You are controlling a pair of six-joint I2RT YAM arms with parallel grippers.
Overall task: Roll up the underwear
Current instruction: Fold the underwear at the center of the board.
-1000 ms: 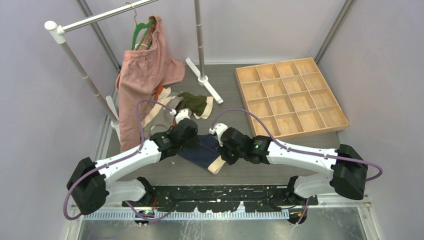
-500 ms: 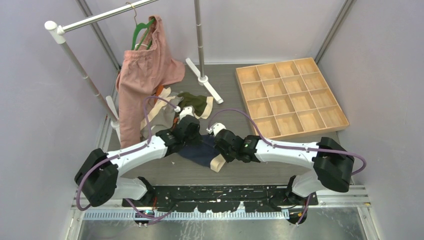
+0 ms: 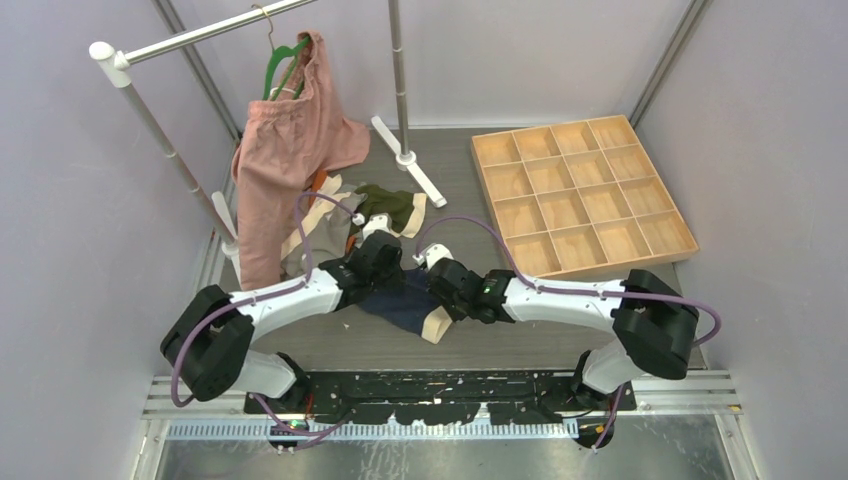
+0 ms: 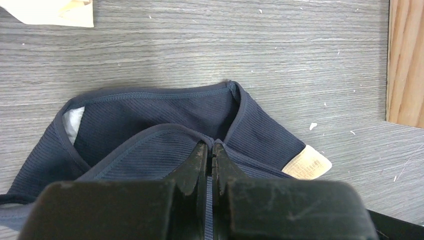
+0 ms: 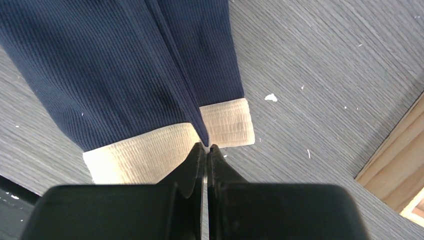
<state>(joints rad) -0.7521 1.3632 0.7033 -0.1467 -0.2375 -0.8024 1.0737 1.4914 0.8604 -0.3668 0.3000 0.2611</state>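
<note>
So the navy ribbed boxer briefs (image 3: 405,308) are lying on the grey wood-grain table (image 3: 500,340), right between the two arms. The left gripper (image 4: 210,150) is pinched tight on a navy hem. The right gripper (image 5: 206,149) is clamped on the fabric at the cream waistband (image 5: 145,152) edge.

Both arms now reach farther over the table than a second ago; the left elbow (image 3: 214,345) has swung inward and away from the near edge; the right elbow (image 3: 655,335) has swung inward too; the left gripper (image 3: 383,272) and right gripper (image 3: 447,288) sit slightly farther from the bases; the navy underwear (image 3: 405,305) has been drawn that way with them, its cream waistband (image 3: 436,327) shifting a little.
</note>
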